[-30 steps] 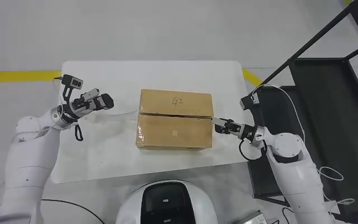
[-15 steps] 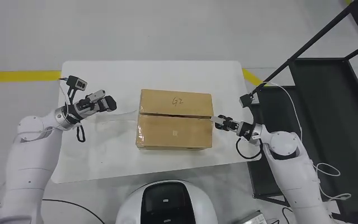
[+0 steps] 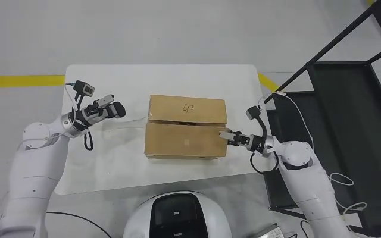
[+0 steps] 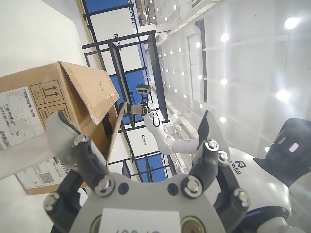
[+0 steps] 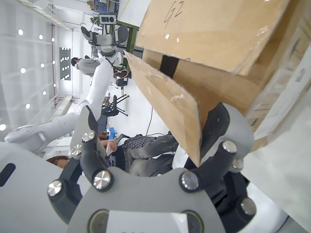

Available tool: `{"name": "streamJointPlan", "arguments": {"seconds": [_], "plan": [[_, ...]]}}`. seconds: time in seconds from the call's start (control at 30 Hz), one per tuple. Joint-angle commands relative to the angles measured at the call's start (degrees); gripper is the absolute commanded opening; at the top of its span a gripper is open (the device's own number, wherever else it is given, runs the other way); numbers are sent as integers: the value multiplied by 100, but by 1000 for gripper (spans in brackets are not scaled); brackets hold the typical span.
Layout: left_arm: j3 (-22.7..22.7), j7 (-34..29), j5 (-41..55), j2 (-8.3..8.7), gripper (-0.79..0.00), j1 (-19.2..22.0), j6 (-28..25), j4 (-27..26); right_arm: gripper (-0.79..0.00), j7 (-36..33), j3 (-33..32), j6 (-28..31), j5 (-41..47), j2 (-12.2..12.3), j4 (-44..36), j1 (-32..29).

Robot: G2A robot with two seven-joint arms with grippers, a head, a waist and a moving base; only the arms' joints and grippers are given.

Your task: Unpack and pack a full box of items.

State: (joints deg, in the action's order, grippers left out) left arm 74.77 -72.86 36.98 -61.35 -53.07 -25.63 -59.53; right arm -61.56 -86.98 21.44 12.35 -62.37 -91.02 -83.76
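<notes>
Two slightly lifted flaps (image 3: 187, 109) top the brown, white-labelled cardboard box (image 3: 186, 143) centred on the surface (image 3: 107, 166). Right gripper (image 3: 225, 135) jaws gape wide around the near flap (image 5: 170, 93) corner, not clamping it. Left gripper (image 3: 119, 109) jaws are spread, empty, beside the box.

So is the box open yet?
Barely open: the box has its near flap lifted a little, a dark gap showing under it.

The box (image 3: 186, 128) keeps its contents hidden; only a dark slit (image 5: 169, 65) shows in its top; the near flap (image 5: 170, 98) covers part of one finger (image 5: 216, 124) of the right hand (image 3: 225, 135); a blurred finger (image 4: 59, 132) of the left hand (image 3: 116, 109) masks part of the left-end label (image 4: 14, 112), itself cut off at the picture's edge.
</notes>
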Motion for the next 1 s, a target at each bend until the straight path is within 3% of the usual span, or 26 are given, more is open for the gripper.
{"name": "streamJointPlan", "arguments": {"seconds": [0.0,0.23,0.6,0.97], "plan": [[-1,-14,44,-4,0,12,1,23,0,-231,-15,-12,370,12,34,18],[-8,-37,124,-14,0,66,-10,117,0,-1023,-195,142,1026,90,-22,-41],[-18,-69,166,-23,0,116,-38,177,0,-2012,-151,115,1231,207,-840,-657],[-77,-153,184,-39,0,166,-27,207,0,-1941,628,141,71,269,-710,-687]]}}
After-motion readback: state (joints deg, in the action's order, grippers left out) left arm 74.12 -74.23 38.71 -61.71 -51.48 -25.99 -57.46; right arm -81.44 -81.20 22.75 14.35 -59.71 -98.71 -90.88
